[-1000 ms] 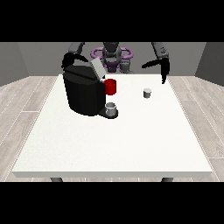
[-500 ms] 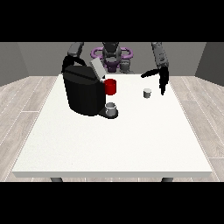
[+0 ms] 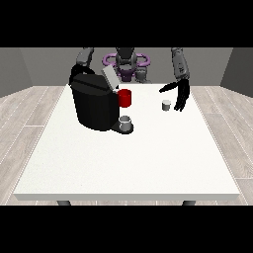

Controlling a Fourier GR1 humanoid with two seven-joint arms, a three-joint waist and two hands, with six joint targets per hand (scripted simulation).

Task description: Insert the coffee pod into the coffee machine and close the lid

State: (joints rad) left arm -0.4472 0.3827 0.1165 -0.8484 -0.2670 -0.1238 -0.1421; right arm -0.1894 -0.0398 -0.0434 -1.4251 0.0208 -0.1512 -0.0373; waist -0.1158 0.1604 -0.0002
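Coffee machine (image 3: 95,105) sits upper left of centre on the counter (image 3: 128,163), lid (image 3: 109,77) tilted up, hand at the view's left hidden behind it. Coffee pod (image 3: 166,105) stands upright right of centre, well apart from the machine. Hand at the view's right (image 3: 181,95) hangs just right of the pod, fingers straight and pointing down, holding nothing. That hand is the nearer; pod lies just to its left in frame

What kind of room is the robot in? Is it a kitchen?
Probably not a proper kitchen; it looks more like a plain test room. There is just a big white table on a wood-plank floor with grey walls. The black coffee machine is the main kitchen-like thing.
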